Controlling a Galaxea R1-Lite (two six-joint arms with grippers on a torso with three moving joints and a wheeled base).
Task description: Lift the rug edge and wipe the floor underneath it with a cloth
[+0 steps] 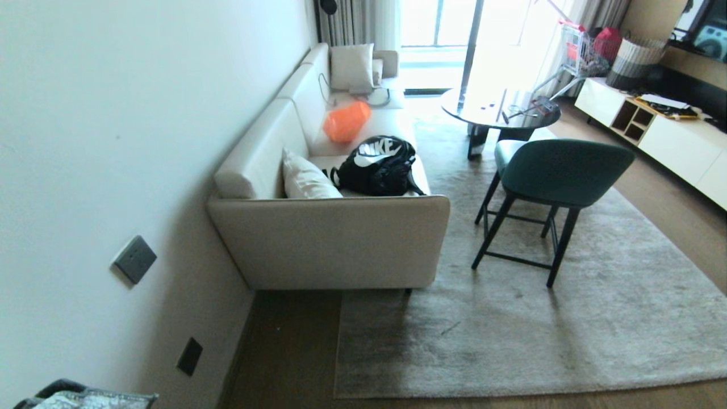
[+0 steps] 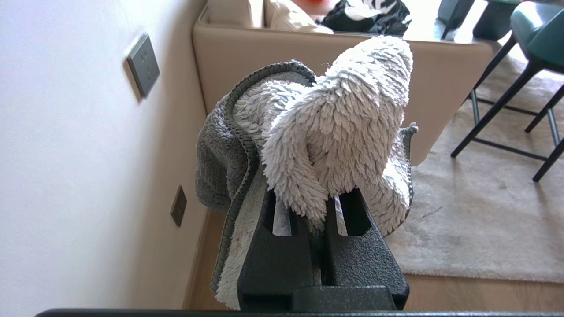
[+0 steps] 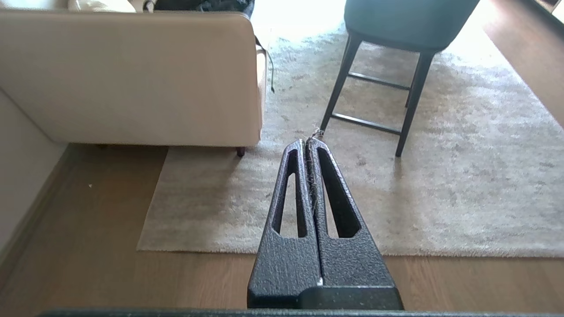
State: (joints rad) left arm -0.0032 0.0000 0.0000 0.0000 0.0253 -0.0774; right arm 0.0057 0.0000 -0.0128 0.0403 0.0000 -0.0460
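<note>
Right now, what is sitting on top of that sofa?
On the sofa lie a black Nike backpack, an orange bag and white cushions. Whatever sits behind them stays hidden.

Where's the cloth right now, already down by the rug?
Not yet: the cloth is clamped in the left gripper, bunched over its fingers in the left wrist view, held above the floor near the rug edge and the sofa.

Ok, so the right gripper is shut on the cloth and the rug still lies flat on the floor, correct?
Not quite: the left gripper is the one shut on the cloth, as the left wrist view shows. The right gripper is shut and empty. The rug lies flat.
</note>
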